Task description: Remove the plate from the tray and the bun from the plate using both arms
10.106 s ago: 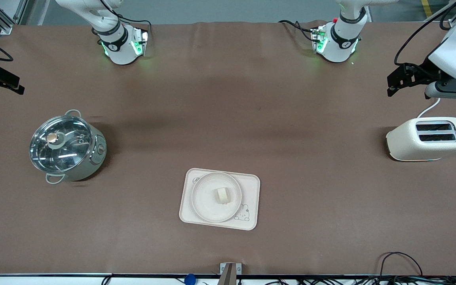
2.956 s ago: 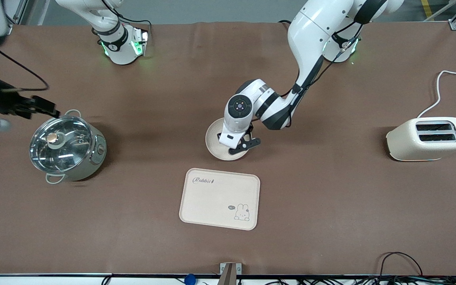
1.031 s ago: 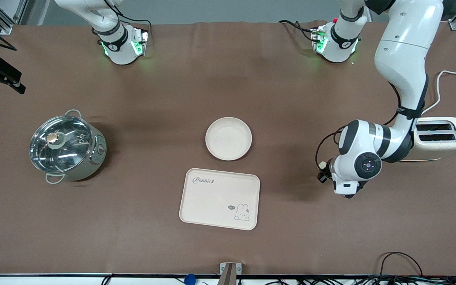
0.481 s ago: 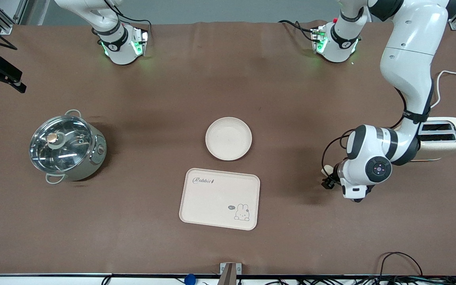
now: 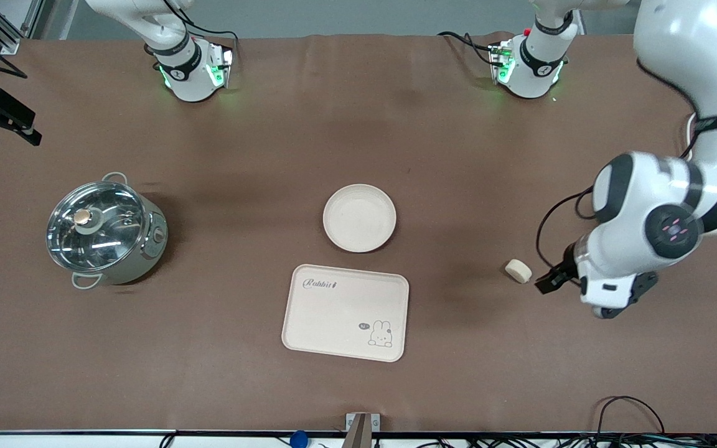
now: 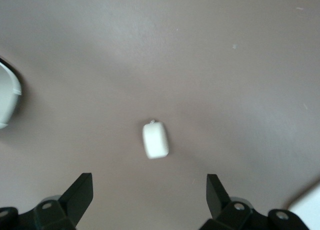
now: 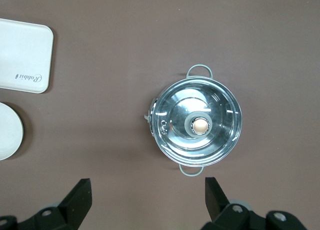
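On the brown table (image 5: 358,124), the bun (image 5: 518,270) lies bare toward the left arm's end beneath the spread left gripper (image 6: 149,199), while the right gripper (image 7: 147,199), also spread, waits high over the lidded pot (image 5: 104,229).

- The plate (image 5: 359,218), a round, shallow, plain cream-white dish with a raised rim, is set upright and empty on the brown table, just farther from the front camera than the cream tray.
- The bun (image 5: 518,270), a small pale squat cylinder, is seen apparently lying on its side, well apart from the plate, toward the left arm's end.
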